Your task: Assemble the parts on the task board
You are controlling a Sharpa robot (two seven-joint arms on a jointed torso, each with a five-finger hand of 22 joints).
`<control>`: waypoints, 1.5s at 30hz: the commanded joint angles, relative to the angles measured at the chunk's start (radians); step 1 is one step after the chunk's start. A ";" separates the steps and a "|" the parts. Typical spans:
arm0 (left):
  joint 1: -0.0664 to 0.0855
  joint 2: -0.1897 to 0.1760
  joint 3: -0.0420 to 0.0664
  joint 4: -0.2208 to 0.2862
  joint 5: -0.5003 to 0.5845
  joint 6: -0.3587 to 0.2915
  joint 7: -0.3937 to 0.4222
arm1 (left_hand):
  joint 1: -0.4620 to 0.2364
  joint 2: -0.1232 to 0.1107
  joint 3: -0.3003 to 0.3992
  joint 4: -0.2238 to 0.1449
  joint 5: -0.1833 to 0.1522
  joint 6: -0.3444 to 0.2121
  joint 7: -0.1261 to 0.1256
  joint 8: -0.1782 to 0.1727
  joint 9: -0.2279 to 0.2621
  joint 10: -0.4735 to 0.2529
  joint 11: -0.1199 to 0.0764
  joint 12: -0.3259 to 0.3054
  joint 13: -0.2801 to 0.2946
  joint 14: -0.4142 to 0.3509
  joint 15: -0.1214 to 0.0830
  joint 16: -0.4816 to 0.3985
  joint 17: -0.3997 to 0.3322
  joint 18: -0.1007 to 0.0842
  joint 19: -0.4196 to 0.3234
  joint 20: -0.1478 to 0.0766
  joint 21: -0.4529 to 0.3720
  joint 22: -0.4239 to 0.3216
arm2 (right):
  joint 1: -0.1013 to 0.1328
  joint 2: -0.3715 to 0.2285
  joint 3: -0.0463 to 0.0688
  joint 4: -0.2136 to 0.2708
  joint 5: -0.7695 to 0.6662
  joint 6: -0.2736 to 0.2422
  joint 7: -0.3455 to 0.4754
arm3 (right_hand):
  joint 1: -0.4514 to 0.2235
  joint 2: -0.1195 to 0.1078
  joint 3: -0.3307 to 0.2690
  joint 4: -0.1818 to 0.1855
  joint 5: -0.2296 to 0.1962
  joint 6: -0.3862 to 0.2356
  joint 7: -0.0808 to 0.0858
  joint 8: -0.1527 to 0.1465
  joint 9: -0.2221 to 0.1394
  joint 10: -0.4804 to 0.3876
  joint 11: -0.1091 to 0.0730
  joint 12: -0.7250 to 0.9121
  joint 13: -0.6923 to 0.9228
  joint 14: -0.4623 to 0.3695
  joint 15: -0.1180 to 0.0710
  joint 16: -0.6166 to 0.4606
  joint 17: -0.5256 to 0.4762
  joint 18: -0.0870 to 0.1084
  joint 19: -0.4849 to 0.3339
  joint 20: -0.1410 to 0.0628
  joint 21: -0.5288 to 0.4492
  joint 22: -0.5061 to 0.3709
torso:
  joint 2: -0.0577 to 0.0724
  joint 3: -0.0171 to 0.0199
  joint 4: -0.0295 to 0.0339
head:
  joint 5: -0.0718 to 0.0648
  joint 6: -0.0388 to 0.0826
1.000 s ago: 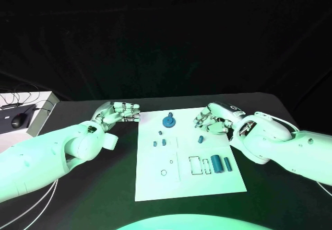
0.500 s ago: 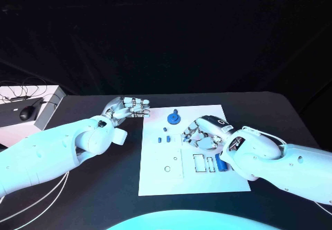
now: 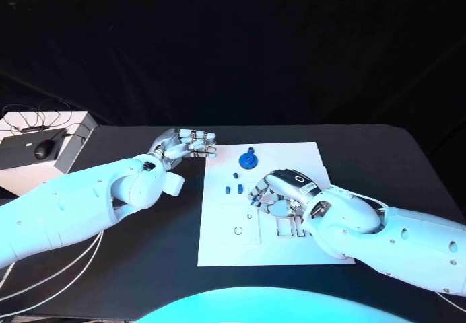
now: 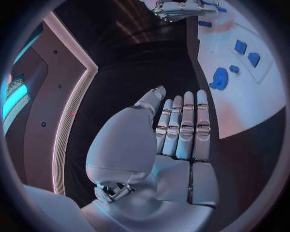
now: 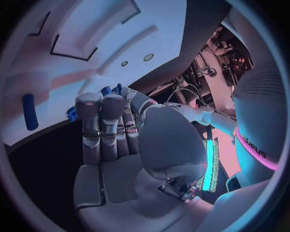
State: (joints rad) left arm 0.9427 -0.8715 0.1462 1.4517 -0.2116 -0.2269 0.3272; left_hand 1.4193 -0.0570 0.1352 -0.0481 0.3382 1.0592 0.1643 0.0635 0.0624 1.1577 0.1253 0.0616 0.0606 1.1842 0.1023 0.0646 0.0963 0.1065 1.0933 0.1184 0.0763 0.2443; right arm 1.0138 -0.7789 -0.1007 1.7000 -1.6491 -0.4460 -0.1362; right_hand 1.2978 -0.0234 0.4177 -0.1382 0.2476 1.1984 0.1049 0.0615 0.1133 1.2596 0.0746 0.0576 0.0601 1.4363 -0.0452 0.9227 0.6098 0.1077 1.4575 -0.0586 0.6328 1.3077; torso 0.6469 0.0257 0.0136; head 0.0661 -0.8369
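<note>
The white task board (image 3: 225, 242) lies in the middle of the black table. A round blue part (image 3: 248, 160) stands near its far edge, with small blue parts (image 3: 232, 189) just nearer. My right hand (image 3: 276, 195) is low over the board's middle, fingers bent down towards it. In the right wrist view, bits of blue (image 5: 111, 90) peek out at the fingertips (image 5: 89, 102), which hold a small blue piece. A blue cylinder (image 5: 29, 111) lies on the board (image 5: 91, 29) beside them. My left hand (image 3: 189, 143) hovers off the board's far left corner with its fingers (image 4: 184, 123) straight, holding nothing.
A white box (image 3: 73, 141) with a black mouse (image 3: 41, 151) and cables on it sits at the table's far left. Black slot outlines (image 3: 285, 229) mark the board near my right forearm. The left wrist view shows the round blue part (image 4: 219, 78) and my right hand (image 4: 178, 8).
My right hand has moved from the board's right edge in over its middle, carrying a small blue piece. The left hand has stayed by the far left corner. The camera has shifted.
</note>
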 commanded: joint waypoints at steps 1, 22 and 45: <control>-0.001 0.002 0.001 0.001 0.005 0.000 0.014 | -0.003 -0.006 -0.008 -0.001 -0.002 -0.004 0.000 -0.001 0.001 -0.004 0.000 -0.002 -0.001 -0.005 0.000 -0.002 0.002 -0.010 -0.003 0.003 -0.003 -0.005 | -0.011 0.010 -0.001 -0.006 -0.051 0.013 -0.019 | 0.010 0.012 0.005 -0.003 -0.002 0.010 0.000 0.004 0.001 0.032 -0.029 0.003 0.001 -0.001 -0.002 0.003 -0.001 0.018 0.012 -0.001 -0.004 0.075 | -0.001 -0.0001 0.0005 | 0.001 -0.008; 0.000 0.005 0.001 -0.003 0.005 -0.001 0.013 | -0.002 -0.005 -0.020 0.009 -0.001 -0.007 0.003 -0.001 0.001 -0.006 0.001 -0.002 -0.001 -0.006 0.001 -0.002 0.005 -0.009 0.000 0.005 -0.003 -0.024 | -0.034 0.029 -0.007 -0.006 -0.072 0.053 -0.019 | 0.011 0.013 0.007 -0.006 -0.004 0.010 0.001 0.003 0.000 0.032 -0.029 0.003 0.001 -0.001 -0.002 0.006 -0.002 0.017 0.015 -0.001 -0.008 0.076 | 0.000 -0.0008 -0.0008 | 0.010 -0.017; 0.000 0.001 0.001 -0.003 0.003 0.005 0.006 | 0.002 -0.004 -0.022 0.012 -0.001 -0.008 0.005 -0.001 0.001 -0.007 0.002 -0.002 -0.001 -0.008 0.001 -0.002 0.006 -0.008 0.001 0.005 -0.003 -0.033 | -0.037 0.035 -0.010 -0.020 -0.094 0.084 -0.031 | 0.010 0.013 0.008 -0.007 -0.004 0.011 0.001 0.003 0.000 0.033 -0.029 0.003 0.001 -0.001 -0.002 0.007 -0.002 0.017 0.016 -0.001 -0.006 0.077 | 0.000 0.0001 -0.0005 | 0.005 -0.017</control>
State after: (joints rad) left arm 0.9427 -0.8708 0.1463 1.4467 -0.2107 -0.2302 0.3251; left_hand 1.4194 -0.0570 0.1173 -0.0358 0.3383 1.0560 0.1676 0.0636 0.0624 1.1578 0.1251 0.0616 0.0606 1.1843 0.1021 0.0646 0.1003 0.1065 1.0933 0.1183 0.0764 0.2116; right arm 0.9778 -0.7461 -0.1097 1.6828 -1.7232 -0.3796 -0.1606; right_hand 1.2981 -0.0237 0.4191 -0.1451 0.2401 1.2038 0.1036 0.0593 0.1126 1.2578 0.0728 0.0576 0.0605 1.4382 -0.0433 0.9226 0.6090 0.1146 1.4599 -0.0610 0.6289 1.3079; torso 0.6461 0.0256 0.0126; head 0.0717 -0.8541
